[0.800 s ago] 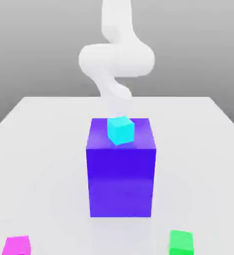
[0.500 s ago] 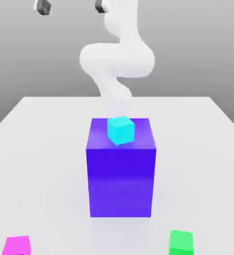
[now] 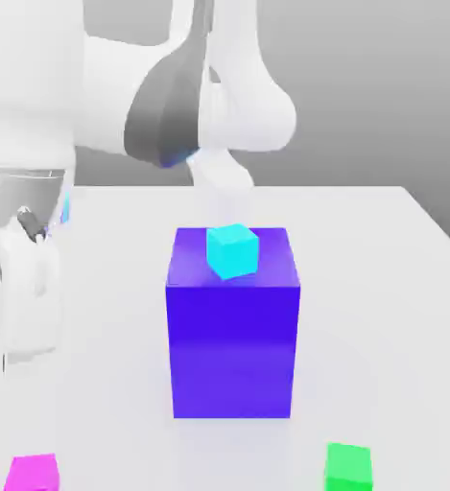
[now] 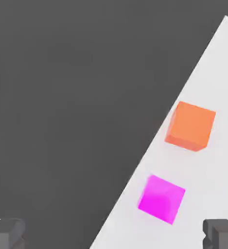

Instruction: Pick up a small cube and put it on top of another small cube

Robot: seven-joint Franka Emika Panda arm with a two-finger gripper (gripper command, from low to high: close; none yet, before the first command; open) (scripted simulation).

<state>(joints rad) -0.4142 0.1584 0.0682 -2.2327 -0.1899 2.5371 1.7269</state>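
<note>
The pink cube [image 3: 32,473] sits on the white table [image 3: 382,288] at the near corner on the exterior view's left, well apart from the green cube [image 3: 348,467] at the near edge on the exterior view's right. In the hand view the pink cube [image 4: 161,199] lies close to the table's edge, with an orange cube [image 4: 191,125] just beside it. The gripper [image 4: 115,233] hangs above with its jaws spread wide and nothing between them.

To do the pick well, the hand should probably centre over the pink cube, square its fingers [image 4: 6,232] to two flat faces, and come straight down without brushing the orange cube or nudging the pink one off the edge.

In the exterior view both small cubes are cut off by the frame. The arm [image 3: 36,144] blocks much of that side. A tall blue block [image 3: 233,336] stands mid-table with a cyan cube [image 3: 232,251] on top.
</note>
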